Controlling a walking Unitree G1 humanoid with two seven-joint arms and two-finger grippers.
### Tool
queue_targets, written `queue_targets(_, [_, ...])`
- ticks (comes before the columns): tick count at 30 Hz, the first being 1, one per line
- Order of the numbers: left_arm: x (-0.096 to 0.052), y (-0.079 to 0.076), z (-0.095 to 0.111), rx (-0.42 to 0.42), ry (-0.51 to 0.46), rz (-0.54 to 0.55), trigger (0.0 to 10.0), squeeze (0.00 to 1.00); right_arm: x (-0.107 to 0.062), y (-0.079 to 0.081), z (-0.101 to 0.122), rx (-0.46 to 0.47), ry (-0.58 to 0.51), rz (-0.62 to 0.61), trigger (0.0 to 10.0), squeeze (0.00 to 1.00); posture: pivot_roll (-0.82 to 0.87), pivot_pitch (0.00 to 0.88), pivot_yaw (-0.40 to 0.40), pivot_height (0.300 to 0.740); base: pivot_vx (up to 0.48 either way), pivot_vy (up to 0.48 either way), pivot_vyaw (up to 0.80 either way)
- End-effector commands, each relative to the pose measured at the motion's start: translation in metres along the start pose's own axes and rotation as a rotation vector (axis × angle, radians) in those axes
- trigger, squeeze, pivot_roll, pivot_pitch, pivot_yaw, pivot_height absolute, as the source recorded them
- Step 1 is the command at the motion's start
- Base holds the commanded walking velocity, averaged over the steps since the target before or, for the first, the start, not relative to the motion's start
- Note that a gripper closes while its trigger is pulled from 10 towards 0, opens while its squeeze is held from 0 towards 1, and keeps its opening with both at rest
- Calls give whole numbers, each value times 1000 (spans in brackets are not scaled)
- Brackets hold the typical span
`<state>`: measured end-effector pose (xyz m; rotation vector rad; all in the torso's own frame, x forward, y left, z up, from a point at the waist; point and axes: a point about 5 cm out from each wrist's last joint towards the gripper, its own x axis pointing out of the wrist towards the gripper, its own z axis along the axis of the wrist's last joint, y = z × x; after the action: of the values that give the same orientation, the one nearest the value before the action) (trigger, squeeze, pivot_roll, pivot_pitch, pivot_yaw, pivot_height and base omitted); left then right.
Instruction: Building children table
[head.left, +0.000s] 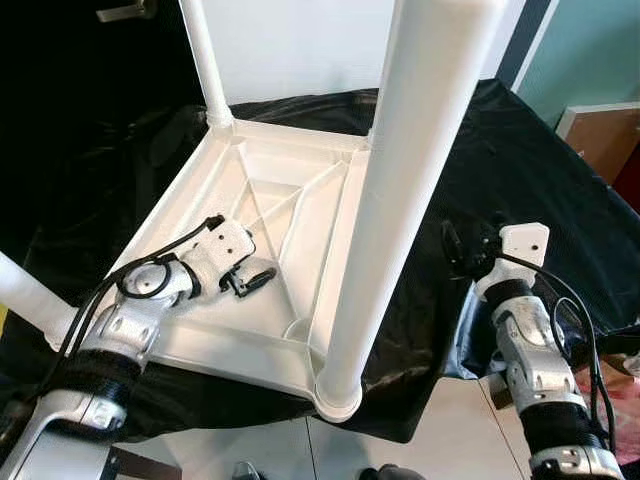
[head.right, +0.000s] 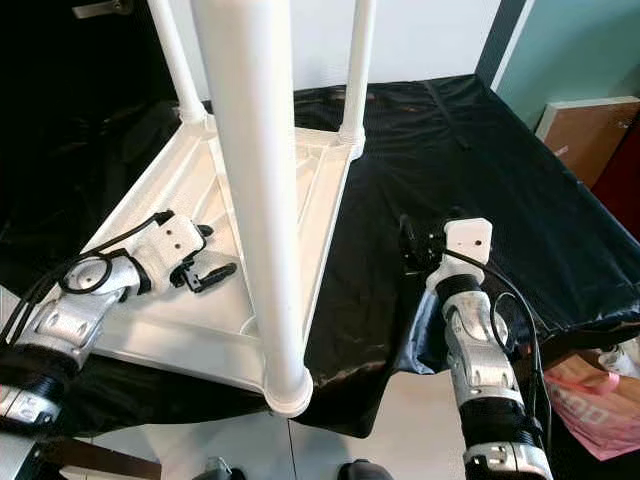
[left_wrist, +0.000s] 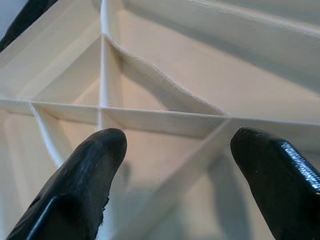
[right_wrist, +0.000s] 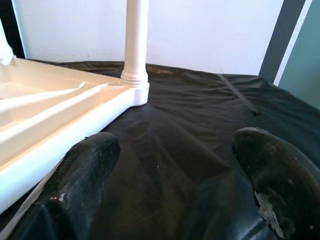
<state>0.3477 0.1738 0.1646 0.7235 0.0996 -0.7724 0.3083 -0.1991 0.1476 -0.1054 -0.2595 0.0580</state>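
Lying upside down on a black sheet (head.left: 480, 150), the table (head.left: 300, 200) pointed its legs (head.left: 400, 200) up. Left gripper (left_wrist: 172, 165) gaped empty over its ribs; right gripper (right_wrist: 175, 185) gaped empty above the sheet, just beside the table.

Two silver metal arms, each ribbed and jointed, end in a white plastic wrist housing. The left gripper (head.left: 258, 282) carries two long black fingers (left_wrist: 85, 180) with rounded, matte tips, a wide gap between them. Behind those fingers, black cables loop from the white housing back along the silver forearm, past a black textured band. The right gripper (head.right: 412, 245) has the same black fingers (right_wrist: 75, 190), also spread, their tips scuffed with pale flecks. Behind them, a black cable arcs from the white housing beside the silver segments and a black cuff.
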Motion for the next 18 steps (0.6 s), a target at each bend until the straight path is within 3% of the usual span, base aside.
queue_targets(1, [5, -3, -3, 14, 22, -23, 10000, 0, -3, -1, 0, 0, 13, 0, 10000, 0, -148, 93, -3, 740, 0, 0, 0])
queue_targets(11, [12, -3, -11, 25, 87, -165, 10000, 0, -10, -9, 2, -17, 19, -25, 10000, 0, -176, 91, 23, 740, 0, 0, 0])
queue_targets(15, [8, -2, -16, 43, 129, -309, 10000, 0, -15, -15, 4, -32, 25, -36, 10000, 0, -192, 102, 29, 740, 0, 0, 0])
queue_targets(18, [9, 3, -20, 59, 176, -312, 10000, 0, -19, -19, 5, -43, 37, -43, 10000, 0, -196, 108, 34, 740, 0, 0, 0])
